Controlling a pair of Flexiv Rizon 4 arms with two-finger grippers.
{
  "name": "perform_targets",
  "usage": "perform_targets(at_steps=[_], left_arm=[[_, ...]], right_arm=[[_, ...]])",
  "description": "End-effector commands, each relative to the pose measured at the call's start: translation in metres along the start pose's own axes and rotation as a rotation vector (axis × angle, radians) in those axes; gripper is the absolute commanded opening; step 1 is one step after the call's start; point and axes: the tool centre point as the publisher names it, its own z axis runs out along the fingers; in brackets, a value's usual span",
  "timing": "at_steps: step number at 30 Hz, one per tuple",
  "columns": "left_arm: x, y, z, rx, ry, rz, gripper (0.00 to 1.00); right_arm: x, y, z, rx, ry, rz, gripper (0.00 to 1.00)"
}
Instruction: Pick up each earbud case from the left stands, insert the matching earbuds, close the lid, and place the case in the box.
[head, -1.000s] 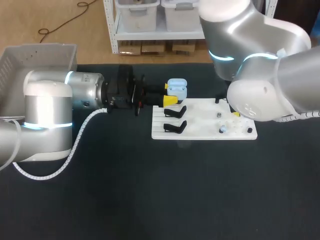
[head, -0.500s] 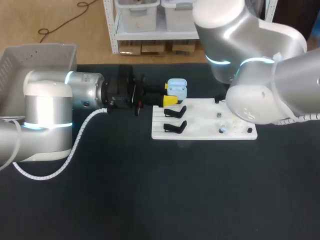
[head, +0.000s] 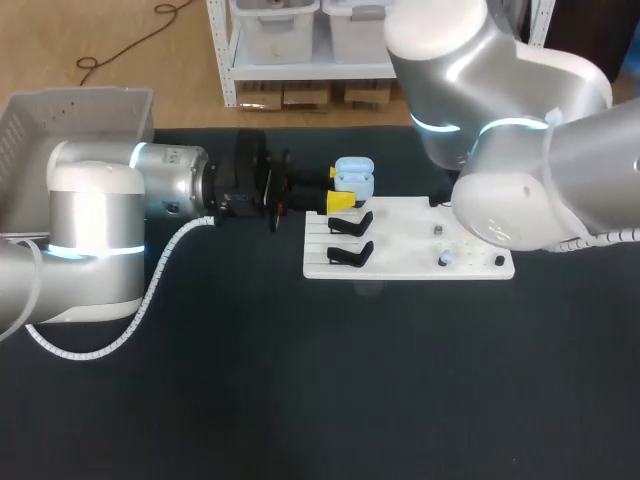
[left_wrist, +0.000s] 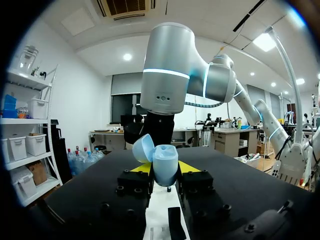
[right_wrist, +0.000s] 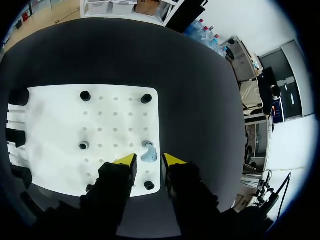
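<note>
While the left gripper (left_wrist: 164, 168) is clamping the open case (left_wrist: 163, 161) by the white board (right_wrist: 60, 125), the right gripper (right_wrist: 149, 160), fingers (right_wrist: 126, 160) apart, is hovering over an earbud (right_wrist: 148, 152); descending and pinching come next.

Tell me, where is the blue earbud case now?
In the head view, the blue case, lid open, sits between the tips of the left gripper, by the far left corner of the white board.

You have on view:
- earbud case (left_wrist: 165, 167), pale blue
- earbud (right_wrist: 148, 153), pale blue
- board (head: 400, 262), white
- pegs (right_wrist: 85, 95), black
- stands (head: 350, 222), black
- table (head: 300, 380), black
- fingertips (right_wrist: 126, 160), bright yellow
- left arm (head: 95, 210) and right arm (head: 540, 170), silver-grey with cyan bands
- box (head: 60, 110), pale grey
</note>
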Motion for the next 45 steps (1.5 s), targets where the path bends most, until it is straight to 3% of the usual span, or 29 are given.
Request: perform_targets(at_steps=[1, 26, 28, 30, 33, 38, 45], left_arm=[[0.000, 0.000, 0.000, 0.001, -0.001, 0.001, 0.00], [0.000, 0.000, 0.000, 0.001, -0.001, 0.001, 0.00], [0.000, 0.000, 0.000, 0.001, -0.001, 0.001, 0.00], [0.000, 0.000, 0.000, 0.001, -0.001, 0.001, 0.00], [0.000, 0.000, 0.000, 0.001, -0.001, 0.001, 0.00], [0.000, 0.000, 0.000, 0.001, -0.001, 0.001, 0.00], [0.000, 0.000, 0.000, 0.001, -0.001, 0.001, 0.00]], right_arm=[[-0.001, 0.000, 0.003, 0.003, -0.001, 0.002, 0.32], [-0.003, -0.002, 0.006, 0.010, 0.002, 0.010, 0.19], [-0.003, -0.002, 0.006, 0.010, 0.003, 0.009, 0.14], [-0.002, -0.003, 0.007, 0.011, 0.003, 0.009, 0.01], [-0.002, -0.003, 0.007, 0.012, 0.003, 0.007, 0.00], [0.000, -0.006, 0.000, 0.013, -0.003, 0.005, 0.00], [0.013, -0.013, -0.031, -0.006, -0.025, 0.021, 0.00]])
